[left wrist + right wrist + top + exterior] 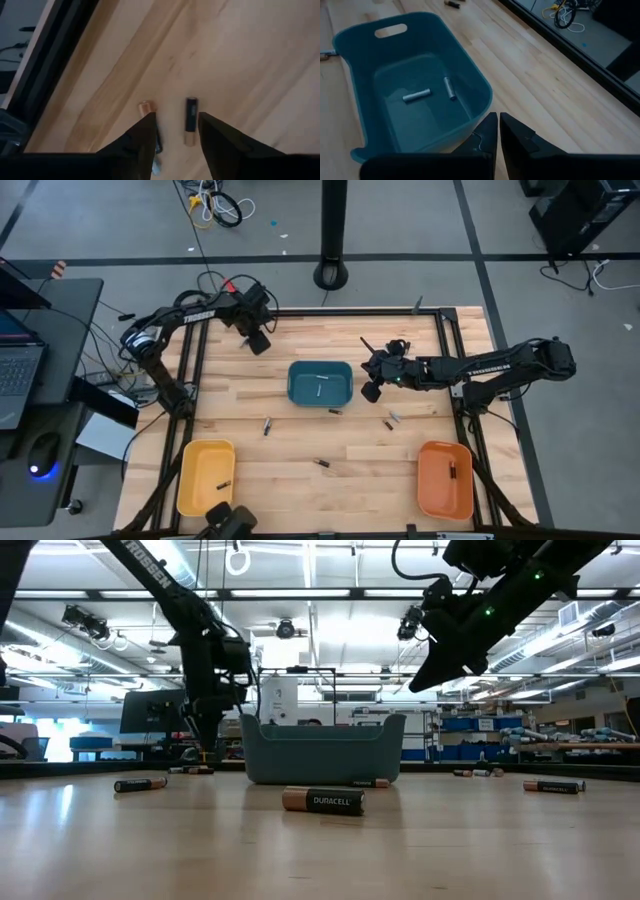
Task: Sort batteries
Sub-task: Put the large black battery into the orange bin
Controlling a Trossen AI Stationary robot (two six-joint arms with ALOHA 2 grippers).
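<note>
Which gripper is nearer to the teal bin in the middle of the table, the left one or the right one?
The right gripper is nearer: it hangs beside the teal bin, at its right rim. The left gripper is farther, over the table's far left part, above two batteries.

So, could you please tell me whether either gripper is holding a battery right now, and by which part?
Neither holds anything. The left gripper is open, with a battery lying loose between its fingers; the right gripper is shut and empty.

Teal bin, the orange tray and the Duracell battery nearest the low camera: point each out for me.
teal bin [298, 393], high view, on its left inner wall.
orange tray [433, 480], high view, on its bare floor left of the battery inside.
Duracell battery [322, 801], low view, on the middle of its dark body.
</note>
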